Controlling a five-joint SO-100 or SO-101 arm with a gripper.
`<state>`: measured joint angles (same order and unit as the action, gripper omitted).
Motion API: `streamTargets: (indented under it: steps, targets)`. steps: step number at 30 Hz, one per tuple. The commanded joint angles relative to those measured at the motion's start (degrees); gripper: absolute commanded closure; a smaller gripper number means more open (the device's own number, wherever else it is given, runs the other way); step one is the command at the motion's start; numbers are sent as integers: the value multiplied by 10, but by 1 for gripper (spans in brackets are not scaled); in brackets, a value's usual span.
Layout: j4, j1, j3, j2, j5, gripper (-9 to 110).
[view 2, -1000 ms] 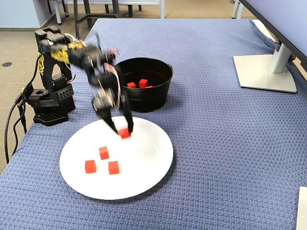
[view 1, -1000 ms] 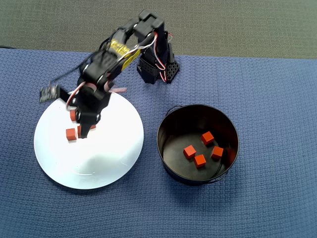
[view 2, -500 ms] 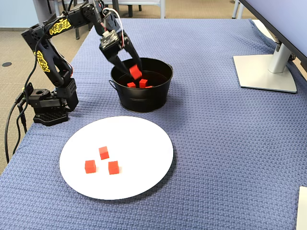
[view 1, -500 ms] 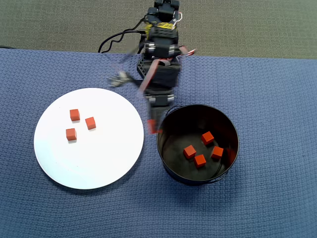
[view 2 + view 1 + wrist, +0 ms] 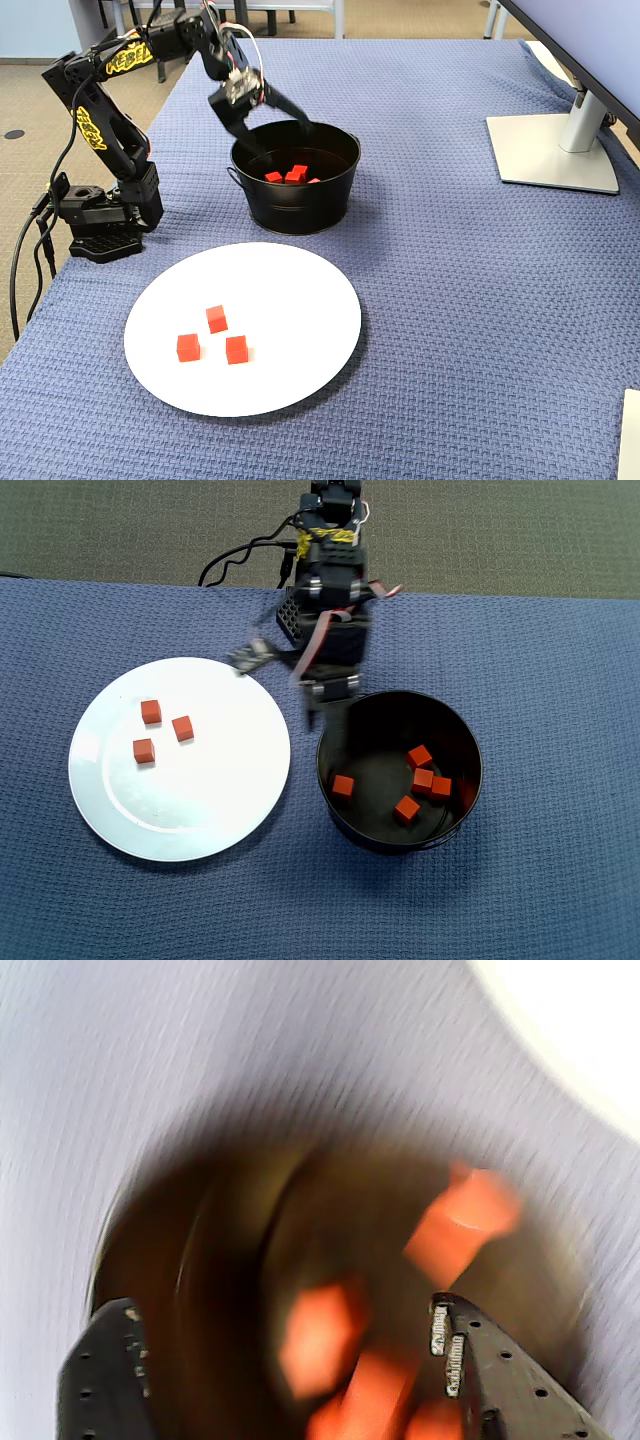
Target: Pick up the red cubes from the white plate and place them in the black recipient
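I had the gripper (image 5: 278,122) poised over the near rim of the black recipient (image 5: 400,835), right of centre in the overhead view, its fingers spread apart with nothing between them. The wrist view was smeared, yet the two dark fingertips (image 5: 470,1360) stood well apart at its bottom corners with orange blurs beyond them. Five red cubes (image 5: 423,780) lay on the pot floor: one alone at the left (image 5: 342,786), four bunched toward the right. Three more (image 5: 151,712) sat in a loose cluster in the upper left part of the white plate (image 5: 200,820), each clear of its neighbours.

I judged the cubes light and stiff, with matte faces that ought to grip well; the glossy plate beneath looked slick, so a nudge could send one skating. I reckoned the best hold was across two opposite flat faces, fingers straddling one cube squarely from above, and the outermost of the three (image 5: 188,347) offered the most room.
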<state>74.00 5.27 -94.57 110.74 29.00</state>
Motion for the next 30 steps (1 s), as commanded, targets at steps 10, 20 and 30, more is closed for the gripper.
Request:
streamTargets:
  steps: [10, 20, 30]
  targets:
    - [-47, 330, 123, -200, 240, 74]
    - [-76, 429, 183, -343, 381, 79]
    - [-148, 403, 161, -396, 464, 76]
